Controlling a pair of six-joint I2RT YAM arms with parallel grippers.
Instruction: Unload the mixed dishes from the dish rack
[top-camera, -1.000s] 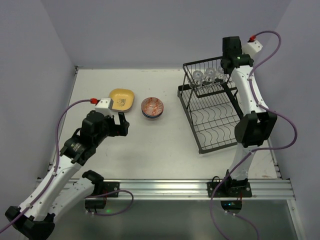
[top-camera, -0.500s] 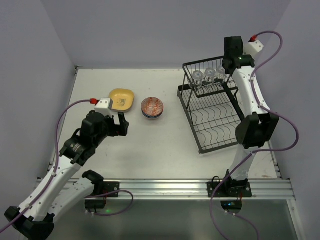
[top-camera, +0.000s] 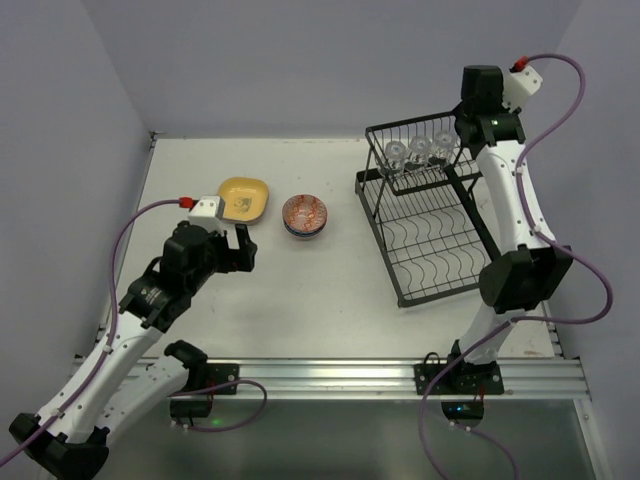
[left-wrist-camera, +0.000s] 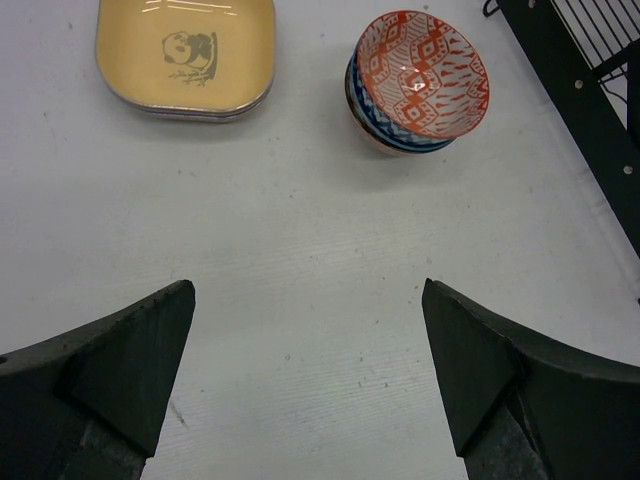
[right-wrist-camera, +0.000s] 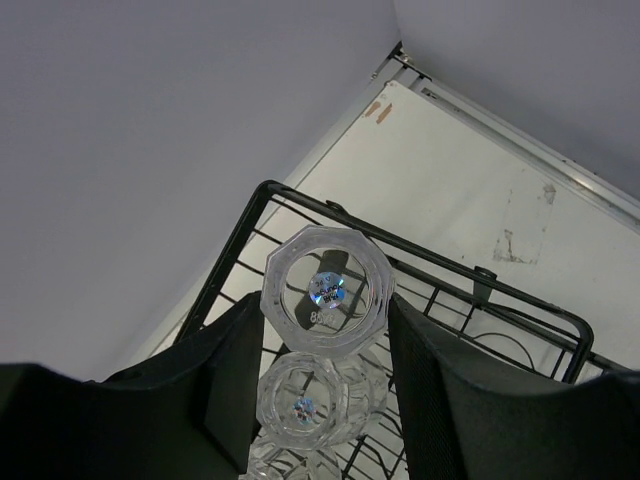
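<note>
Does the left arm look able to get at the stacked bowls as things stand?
Probably yes. The left claw is open wide over bare table, and the stacked bowls sit ahead of it, slightly to the right, with nothing between. The yellow plate lies apart from them.

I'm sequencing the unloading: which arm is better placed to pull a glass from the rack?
Right. The right pincer is at the upper shelf of the dish rack, closed on a glass; the left pincer hangs open near the bowls, far from the rack.
</note>
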